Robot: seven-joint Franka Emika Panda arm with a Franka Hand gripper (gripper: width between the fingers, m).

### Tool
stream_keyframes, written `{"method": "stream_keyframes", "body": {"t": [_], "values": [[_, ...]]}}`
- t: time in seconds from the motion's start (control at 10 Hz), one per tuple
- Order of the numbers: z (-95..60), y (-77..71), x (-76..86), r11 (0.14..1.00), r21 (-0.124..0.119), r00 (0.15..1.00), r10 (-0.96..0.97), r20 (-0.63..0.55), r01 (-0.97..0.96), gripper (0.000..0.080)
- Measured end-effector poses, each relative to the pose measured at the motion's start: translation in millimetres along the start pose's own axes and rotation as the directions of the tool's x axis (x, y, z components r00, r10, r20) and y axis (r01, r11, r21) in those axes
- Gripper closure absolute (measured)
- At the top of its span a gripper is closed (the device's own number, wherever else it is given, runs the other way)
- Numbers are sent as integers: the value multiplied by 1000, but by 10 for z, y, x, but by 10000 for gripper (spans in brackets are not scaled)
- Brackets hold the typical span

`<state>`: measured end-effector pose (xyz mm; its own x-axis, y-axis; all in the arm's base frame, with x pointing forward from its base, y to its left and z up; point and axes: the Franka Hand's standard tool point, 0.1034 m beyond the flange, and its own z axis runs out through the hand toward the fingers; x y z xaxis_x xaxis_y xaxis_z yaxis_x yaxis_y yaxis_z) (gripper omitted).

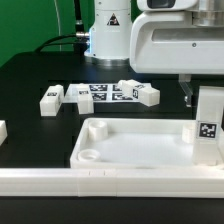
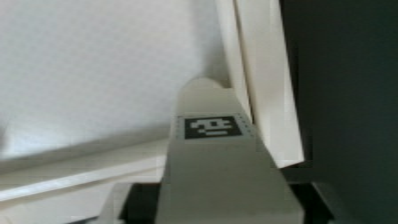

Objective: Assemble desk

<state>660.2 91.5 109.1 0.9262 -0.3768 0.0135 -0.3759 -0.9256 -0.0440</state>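
Observation:
The desk top [image 1: 120,150], a white tray with a raised rim, lies in the near middle of the black table. One white square-section leg [image 1: 208,125] with a black-and-white tag stands upright at the top's corner on the exterior view's right. My gripper [image 1: 206,98] is shut on the leg's upper part. In the wrist view the leg [image 2: 210,130] runs out from between my dark fingers [image 2: 313,200] toward the inner corner of the desk top [image 2: 107,80]. Whether its far end touches the top I cannot tell.
Several more tagged white legs [image 1: 50,100] [image 1: 148,95] lie in a row behind the top, beside flat tags [image 1: 100,92]. A long white rail [image 1: 100,182] runs along the front edge. The robot's white base [image 1: 108,35] stands at the back.

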Motion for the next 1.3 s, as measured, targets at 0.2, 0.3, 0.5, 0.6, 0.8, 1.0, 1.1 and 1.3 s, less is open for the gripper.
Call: {"method": "stream_keyframes", "body": {"t": [0.2, 0.3, 0.5, 0.6, 0.8, 1.0, 1.1, 1.3], "values": [[-10, 98, 26, 984, -26, 985, 174, -12, -174, 504], [-15, 163, 47, 963, -41, 964, 264, -25, -265, 504], [-26, 291, 93, 914, -59, 915, 400, -46, -402, 501], [-27, 312, 101, 903, -60, 905, 423, -49, -426, 499], [-17, 304, 96, 895, -58, 897, 440, -48, -442, 287], [-20, 288, 84, 900, -60, 901, 430, -47, -433, 179], [-43, 222, 46, 913, -61, 915, 401, -41, -402, 159], [-163, 121, -28, 945, -51, 946, 323, -37, -324, 151]]}}
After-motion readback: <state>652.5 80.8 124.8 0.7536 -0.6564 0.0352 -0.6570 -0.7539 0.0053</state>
